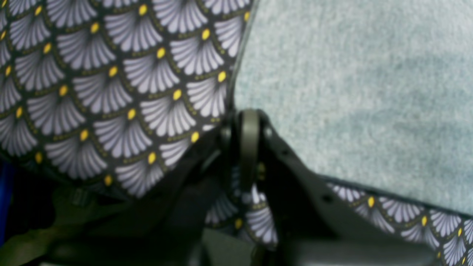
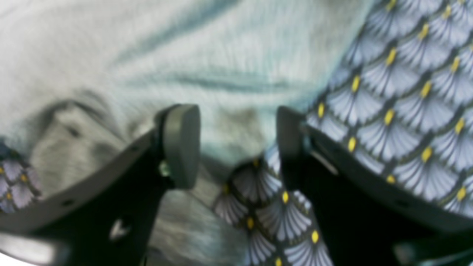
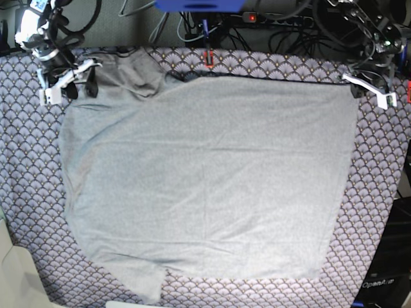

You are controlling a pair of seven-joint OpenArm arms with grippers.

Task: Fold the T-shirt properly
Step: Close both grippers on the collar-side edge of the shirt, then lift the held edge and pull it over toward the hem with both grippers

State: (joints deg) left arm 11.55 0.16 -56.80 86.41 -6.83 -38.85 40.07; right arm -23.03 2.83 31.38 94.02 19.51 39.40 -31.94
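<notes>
The light grey T-shirt (image 3: 205,173) lies spread almost flat over the purple fan-patterned tablecloth (image 3: 379,192), with a sleeve (image 3: 128,74) bunched at the far left. My right gripper (image 2: 234,144) is open over the wrinkled cloth there, its pads (image 2: 181,144) apart with nothing pinched between them; in the base view it (image 3: 70,83) is at the far left corner. My left gripper (image 1: 247,125) is shut right at the shirt's far right corner (image 1: 351,92), where the two cloth edges meet its jaws. The base view shows that gripper (image 3: 369,88) at the corner too.
Cables and a power strip (image 3: 270,19) run along the table's back edge, with a small red object (image 3: 209,59) near the middle of the shirt's far edge. A beige surface (image 3: 13,269) is at the lower left. A dark box (image 3: 385,276) is at the lower right.
</notes>
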